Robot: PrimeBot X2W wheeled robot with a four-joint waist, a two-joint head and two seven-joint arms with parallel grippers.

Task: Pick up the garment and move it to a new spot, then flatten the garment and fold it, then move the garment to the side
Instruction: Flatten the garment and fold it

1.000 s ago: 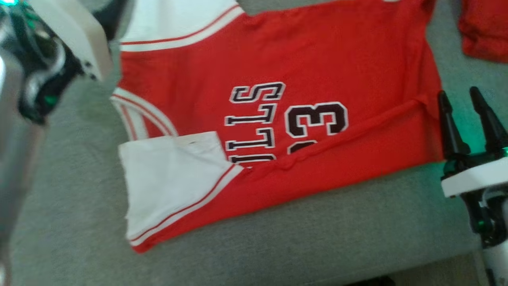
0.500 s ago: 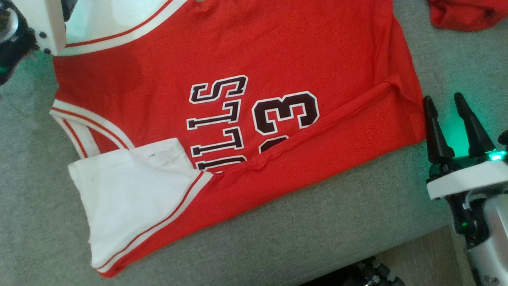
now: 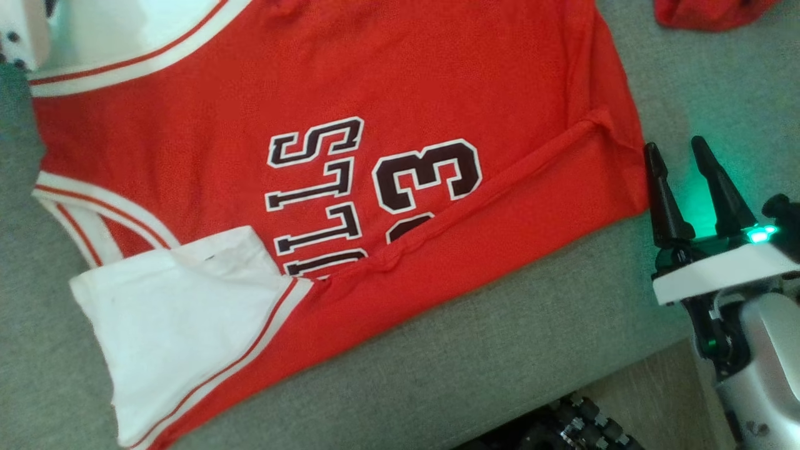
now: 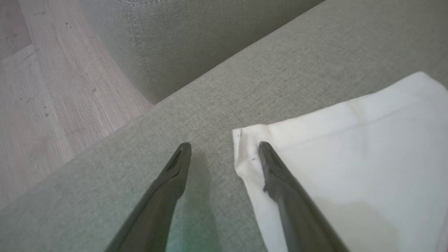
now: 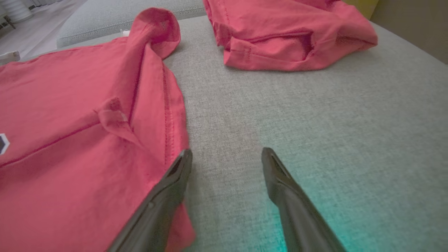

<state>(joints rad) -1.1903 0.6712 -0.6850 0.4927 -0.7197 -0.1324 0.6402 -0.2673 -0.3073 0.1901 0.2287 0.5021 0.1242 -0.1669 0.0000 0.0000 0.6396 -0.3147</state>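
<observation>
The red jersey (image 3: 437, 94) lies flat on a grey-green couch cushion (image 3: 500, 350) above pale wood floor (image 4: 42, 87), with another red garment (image 5: 287, 35) at the far right. Dark, white-edged "LLS" and "3" read sideways on it. The left gripper (image 4: 224, 145) is spread at its white left corner and the right gripper (image 3: 674, 147) is spread beside its right hem.

Jersey (image 3: 406, 75) on sofa (image 3: 531, 356), other garment (image 3: 706, 14) behind

Head camera farther right now, garment (image 3: 437, 75) and left arm's pale housing (image 3: 22, 31) nearer the view's left edge.
</observation>
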